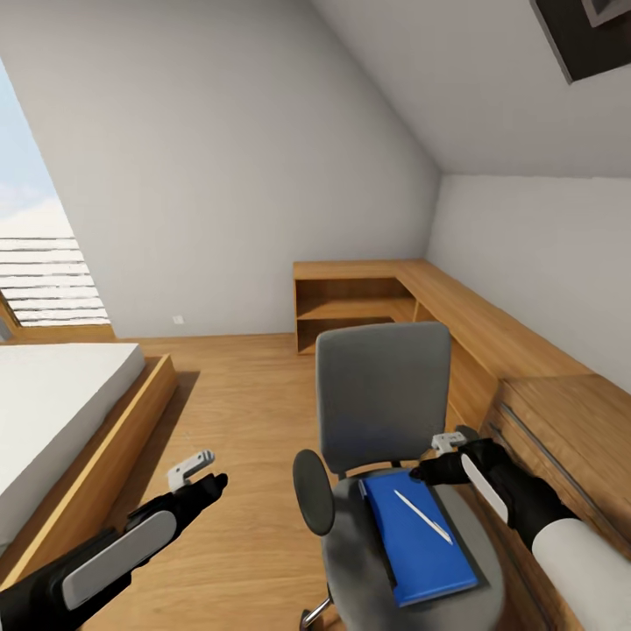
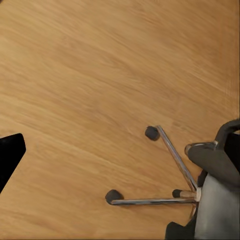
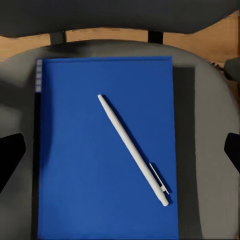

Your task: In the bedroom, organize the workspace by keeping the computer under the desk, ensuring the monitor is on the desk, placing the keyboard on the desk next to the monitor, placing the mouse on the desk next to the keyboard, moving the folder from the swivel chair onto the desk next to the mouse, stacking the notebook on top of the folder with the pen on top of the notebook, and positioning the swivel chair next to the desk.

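Observation:
A grey swivel chair (image 1: 381, 394) stands in front of me on the wood floor. On its seat lies a blue notebook (image 1: 421, 543) with a white pen (image 1: 422, 515) slanted across it. A dark edge under the notebook (image 1: 383, 548) may be the folder. My right gripper (image 1: 449, 443) hovers open above the back of the seat, looking down on the notebook (image 3: 105, 150) and pen (image 3: 132, 150), its fingertips (image 3: 10, 155) wide apart. My left gripper (image 1: 191, 469) hangs open over bare floor left of the chair. The chair's chrome base (image 2: 170, 197) shows in the left wrist view.
A long wooden desk with open shelves (image 1: 473, 320) runs along the right wall and turns the far corner. Close at my right stands a wooden cabinet (image 1: 570, 421). A low bed (image 1: 53, 412) is at the left, below a window (image 1: 44, 272). A sloped ceiling hangs overhead.

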Motion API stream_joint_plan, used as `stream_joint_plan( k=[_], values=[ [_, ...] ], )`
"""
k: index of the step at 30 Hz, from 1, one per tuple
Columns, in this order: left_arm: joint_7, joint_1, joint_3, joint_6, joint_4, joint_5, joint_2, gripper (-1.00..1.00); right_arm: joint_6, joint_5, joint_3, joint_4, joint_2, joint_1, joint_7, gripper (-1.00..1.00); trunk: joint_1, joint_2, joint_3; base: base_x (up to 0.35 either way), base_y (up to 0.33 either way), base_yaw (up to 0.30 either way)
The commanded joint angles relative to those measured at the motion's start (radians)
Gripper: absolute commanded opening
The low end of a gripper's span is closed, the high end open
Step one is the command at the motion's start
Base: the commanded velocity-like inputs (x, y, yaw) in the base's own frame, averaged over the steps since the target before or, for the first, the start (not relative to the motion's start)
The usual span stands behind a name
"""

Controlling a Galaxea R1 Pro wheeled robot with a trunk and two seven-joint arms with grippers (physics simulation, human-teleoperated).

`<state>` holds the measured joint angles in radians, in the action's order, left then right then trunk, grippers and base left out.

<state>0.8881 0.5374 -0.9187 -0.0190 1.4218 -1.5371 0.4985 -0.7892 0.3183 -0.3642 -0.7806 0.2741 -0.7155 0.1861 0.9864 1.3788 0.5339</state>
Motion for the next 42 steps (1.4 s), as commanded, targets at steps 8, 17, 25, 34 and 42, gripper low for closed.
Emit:
stream_joint_plan(
  k=[8, 17, 25, 34, 42],
  values=[
    [0.005, 0.001, 0.000, -0.002, 0.003, 0.005, 0.001, 1.00, -0.005, -0.003, -0.012, 0.044, 0.001, -0.001, -0.005, 1.00, 0.031, 0.057, 0.026, 0.000, 0.000, 0.000],
    [0.004, 0.001, 0.000, -0.003, 0.002, 0.006, 0.002, 1.00, -0.005, -0.002, -0.010, 0.060, 0.001, -0.001, -0.006, 1.00, 0.065, 0.120, 0.054, 0.000, 0.000, 0.000],
    [0.003, 0.001, 0.000, -0.003, -0.011, 0.005, 0.001, 1.00, -0.002, -0.002, -0.010, 0.061, 0.002, -0.001, -0.008, 1.00, 0.073, 0.134, 0.061, 0.000, 0.000, 0.000],
    [0.004, 0.001, 0.001, -0.003, -0.032, 0.006, 0.000, 1.00, 0.001, -0.002, -0.009, 0.061, 0.002, -0.001, -0.008, 1.00, 0.084, 0.155, 0.070, 0.000, 0.000, 0.000],
    [0.006, 0.001, 0.004, 0.000, -0.035, 0.005, 0.001, 1.00, 0.002, -0.002, -0.009, 0.061, 0.002, -0.001, -0.008, 1.00, 0.115, 0.211, 0.095, 0.000, 0.000, 0.000]
  ],
)
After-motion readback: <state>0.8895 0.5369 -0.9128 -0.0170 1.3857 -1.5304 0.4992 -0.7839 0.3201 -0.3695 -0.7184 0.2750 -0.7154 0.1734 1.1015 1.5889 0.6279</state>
